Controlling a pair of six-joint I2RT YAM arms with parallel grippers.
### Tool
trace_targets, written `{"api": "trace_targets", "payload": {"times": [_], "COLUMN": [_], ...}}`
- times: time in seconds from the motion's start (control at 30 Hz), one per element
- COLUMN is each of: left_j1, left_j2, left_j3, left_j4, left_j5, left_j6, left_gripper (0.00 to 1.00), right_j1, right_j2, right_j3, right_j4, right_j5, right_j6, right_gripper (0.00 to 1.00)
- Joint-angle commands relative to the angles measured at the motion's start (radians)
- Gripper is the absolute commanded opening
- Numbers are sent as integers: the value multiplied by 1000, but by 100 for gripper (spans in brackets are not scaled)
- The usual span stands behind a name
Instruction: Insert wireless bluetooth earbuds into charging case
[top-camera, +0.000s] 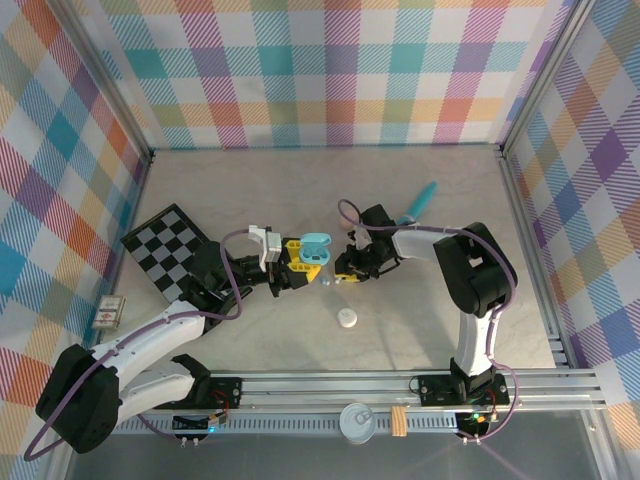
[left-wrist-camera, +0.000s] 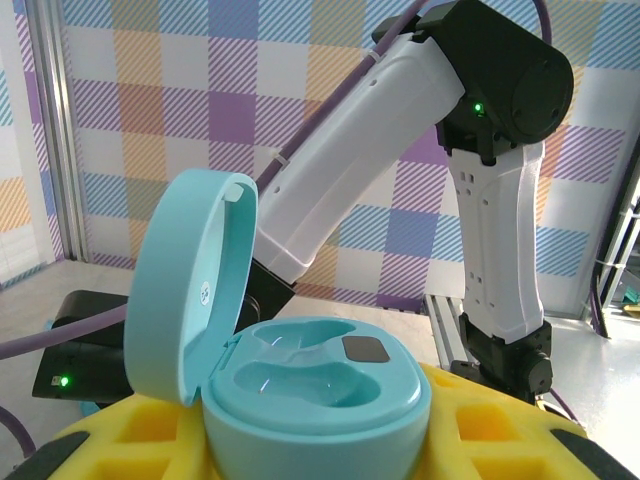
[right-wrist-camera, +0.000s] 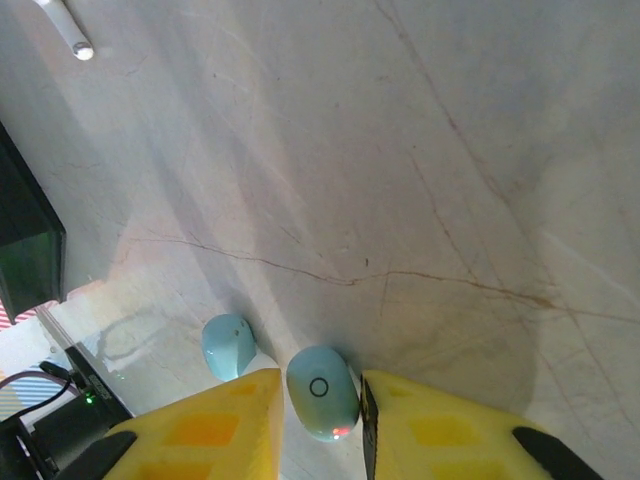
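No words or numbers are legible. A small ring symbol is printed on the pale blue earbud (right-wrist-camera: 320, 390) lying between the right fingers (right-wrist-camera: 200, 435). Tiny print inside the lid (left-wrist-camera: 190, 290) of the charging case (left-wrist-camera: 320, 400), seated between the left fingers (left-wrist-camera: 100, 440), is too small to read.

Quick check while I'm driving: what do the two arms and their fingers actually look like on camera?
The left arm and right arm both have smooth white links between bulky black joints. A purple cable runs along each arm. The fingers are bright yellow blocks with shallow square recesses. A small green light glows on the right arm's black joint.
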Motion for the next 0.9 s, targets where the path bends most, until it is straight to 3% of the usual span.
{"api": "trace_targets", "payload": {"times": [0.0,0.37,0.57,0.87], "left_j1": [10,11,11,11], "left_j2": [-19,-18,-19,-15], "left_j3": [-14,-15,-15,-19], "left_j4": [36,35,30,-4], "left_j5": [15,15,11,-28], "left_j6": [4,2,4,49], "left_gripper": [26,26,26,26], "right_j1": [13,18,21,34], "right_j2": [32,53,-29,-214], "right_j3": [23,47,36,10], "right_j4": [-42,-60,-106,-276], "right_j5": [14,48,121,443], "right_j6": [-28,-14,-13,17], "right_gripper": [26,20,19,18]}}
